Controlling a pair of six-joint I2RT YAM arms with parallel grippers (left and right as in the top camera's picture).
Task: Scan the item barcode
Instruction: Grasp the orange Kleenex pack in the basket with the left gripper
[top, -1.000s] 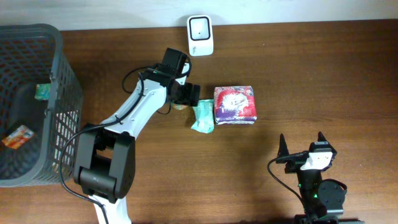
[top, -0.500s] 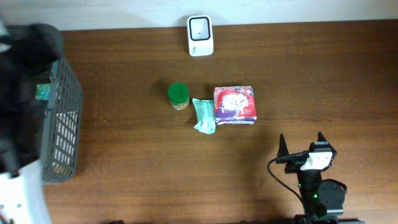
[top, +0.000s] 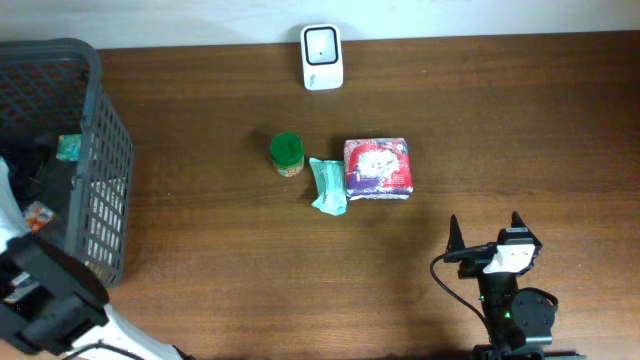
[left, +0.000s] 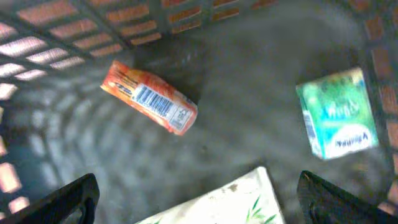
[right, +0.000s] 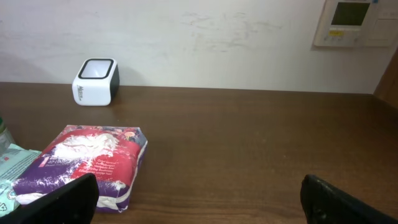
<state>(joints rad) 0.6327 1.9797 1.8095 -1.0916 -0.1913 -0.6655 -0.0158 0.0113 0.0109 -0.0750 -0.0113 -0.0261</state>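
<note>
My left gripper (left: 199, 194) hangs open inside the grey basket (top: 104, 150), above a white pack with green leaves (left: 227, 200) that lies between its fingers without being touched. An orange packet with a barcode (left: 149, 98) and a green box (left: 337, 114) also lie on the basket floor. The white barcode scanner (top: 322, 43) stands at the table's far edge. My right gripper (top: 484, 226) is open and empty near the front right, facing a red and purple pack (right: 93, 163).
In the middle of the table stand a green-lidded jar (top: 286, 153), a teal packet (top: 327, 186) and the red and purple pack (top: 378, 167), close together. The basket's tall mesh walls surround my left gripper. A wall runs behind the scanner (right: 96, 81).
My left arm has left the green-lidded jar at the table's middle and swung left into the basket. The jar stays on the table. The right arm has not moved.
</note>
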